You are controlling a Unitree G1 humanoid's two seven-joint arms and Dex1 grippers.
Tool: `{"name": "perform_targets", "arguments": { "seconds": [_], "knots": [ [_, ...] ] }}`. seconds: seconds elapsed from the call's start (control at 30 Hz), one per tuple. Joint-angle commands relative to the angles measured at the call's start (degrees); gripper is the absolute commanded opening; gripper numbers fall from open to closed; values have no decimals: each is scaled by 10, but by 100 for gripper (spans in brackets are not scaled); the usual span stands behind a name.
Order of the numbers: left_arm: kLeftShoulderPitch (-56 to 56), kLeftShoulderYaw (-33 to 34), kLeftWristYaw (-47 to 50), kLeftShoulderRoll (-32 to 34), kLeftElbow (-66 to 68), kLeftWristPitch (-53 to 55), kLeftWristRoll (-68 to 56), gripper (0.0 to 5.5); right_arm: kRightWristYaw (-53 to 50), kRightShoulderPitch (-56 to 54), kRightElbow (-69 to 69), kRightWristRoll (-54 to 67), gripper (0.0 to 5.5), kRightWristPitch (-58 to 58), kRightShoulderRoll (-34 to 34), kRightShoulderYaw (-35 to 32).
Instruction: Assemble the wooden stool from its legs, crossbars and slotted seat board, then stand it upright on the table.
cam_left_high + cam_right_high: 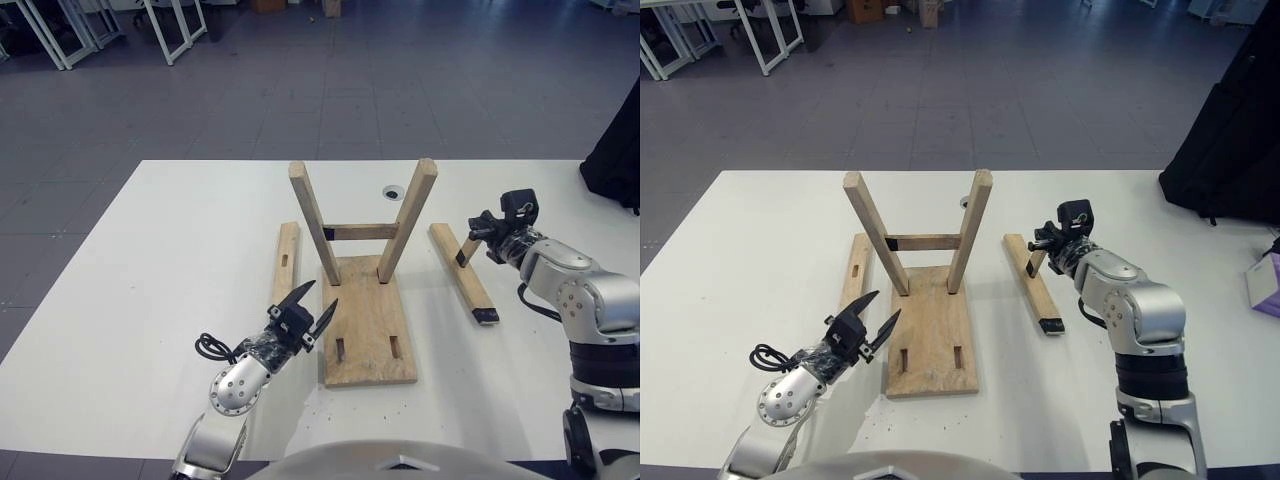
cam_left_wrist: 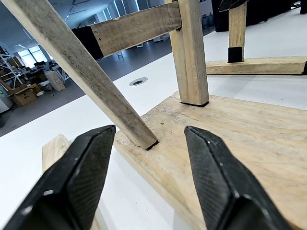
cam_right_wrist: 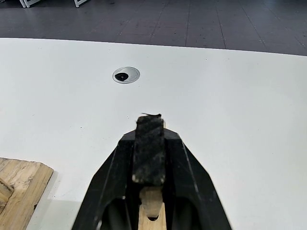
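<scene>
Two slanted wooden legs, the left standing leg (image 1: 315, 225) and the right standing leg (image 1: 407, 220), rise from slots in a flat rectangular wooden seat board (image 1: 367, 320) lying on the white surface (image 1: 150, 300). A short wooden crossbar with one black-taped end (image 1: 362, 232) joins them partway up.

Left fingers (image 2: 86, 172): partly open and holding nothing. They hover just off the board's near left edge. In the left wrist view the foot of the left standing leg, seated in its slot, lies straight ahead in the gap between the two tips. A loose slotted wooden leg (image 1: 285, 262) lies flat just beyond these fingers, on their outer side and beside the board.

Right fingers (image 3: 187, 177): pressed onto a short wooden bar with black-taped ends (image 3: 149, 148), one finger on each side of its upper end. The bar slants down from the tips, and its lower taped end meets a second loose wooden leg with a black tip (image 1: 463, 272). That leg lies flat between these fingers and the board. A round metal cable grommet (image 3: 126, 74) sits in the surface farther ahead of the tips.
</scene>
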Motion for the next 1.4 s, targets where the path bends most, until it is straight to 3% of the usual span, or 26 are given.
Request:
{"name": "perform_targets", "arguments": {
  "seconds": [0.03,0.37,1.13,1.33,1.4],
  "knots": [
    [-14,-4,4,-1,13,-3,9,266,12,49,59,-23,79,61,8,28],
    [-27,1,15,-17,29,-6,-2,266,19,40,52,-55,230,75,24,14],
    [-25,7,15,-10,24,-6,4,266,74,55,-28,-77,230,34,35,-7],
    [-26,12,12,-7,22,-5,1,266,94,67,-72,-114,332,-88,42,4],
    [-29,13,9,-3,23,-4,0,266,93,75,-69,-136,332,-132,40,10]
  ]
}}
